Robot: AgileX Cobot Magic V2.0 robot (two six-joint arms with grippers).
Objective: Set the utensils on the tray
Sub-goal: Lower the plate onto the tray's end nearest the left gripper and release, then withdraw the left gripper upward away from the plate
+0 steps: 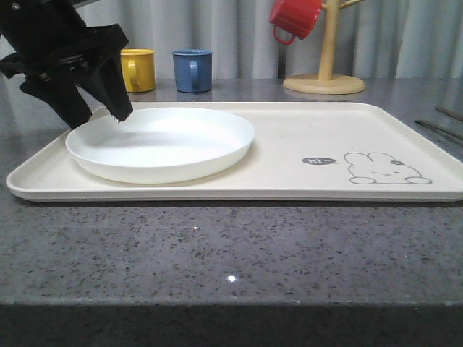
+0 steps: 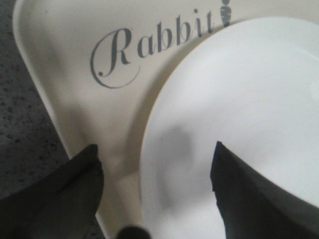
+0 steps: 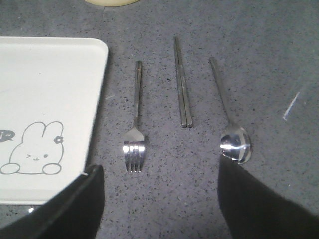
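Note:
The white plate [image 1: 160, 142] lies on the left half of the cream tray [image 1: 311, 130]. My left gripper [image 1: 100, 116] hangs open just over the plate's left rim. In the left wrist view the gripper [image 2: 155, 149] has one finger over the bare tray [image 2: 65, 74] and the other over the plate [image 2: 239, 99], holding nothing. To the right of the tray [image 3: 50, 89], the fork [image 3: 135, 119], chopsticks [image 3: 182, 84] and spoon [image 3: 227, 114] lie side by side on the counter. My right gripper [image 3: 159, 169] is open above them, near the fork's tines and the spoon's bowl.
Behind the tray stand a yellow cup [image 1: 137, 69] and a blue cup [image 1: 192, 70]. A red cup [image 1: 295, 18] hangs on a wooden mug tree [image 1: 324, 83] at the back right. The surface is grey speckled stone [image 1: 231, 253].

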